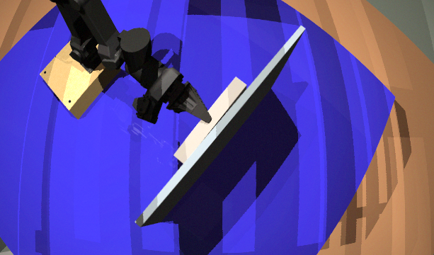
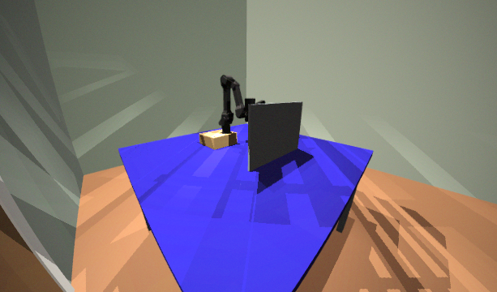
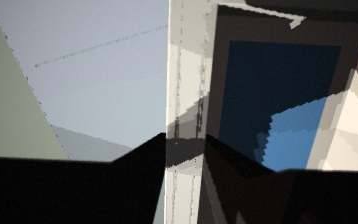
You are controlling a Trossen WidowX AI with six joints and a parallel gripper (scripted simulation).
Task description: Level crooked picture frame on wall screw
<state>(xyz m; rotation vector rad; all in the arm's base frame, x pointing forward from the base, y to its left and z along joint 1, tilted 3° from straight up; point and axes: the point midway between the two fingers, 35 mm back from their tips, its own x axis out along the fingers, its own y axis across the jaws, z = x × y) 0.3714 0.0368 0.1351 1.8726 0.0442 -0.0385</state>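
The picture frame (image 1: 193, 142) (image 3: 182, 65) is on the near side of the upright wall panel (image 1: 160, 194) (image 2: 274, 135) (image 3: 105, 60). The top view shows its cream top edge; the wrist view shows its dark border and blue picture at the right. My gripper (image 1: 208, 121) (image 3: 184, 140) comes down on the frame near the middle of its top edge. It is shut on that edge, one finger on each side. The screw and notched strip are hidden. The frame's tilt cannot be judged from these views. In the exterior view the panel hides the frame and fingers.
The arm stands on a yellow wooden block (image 1: 69, 86) (image 2: 216, 140) on the blue table (image 1: 89, 170) (image 2: 216, 251). The panel rises beside the gripper and casts a dark shadow on its far side. Brown floor (image 2: 106, 227) surrounds the table.
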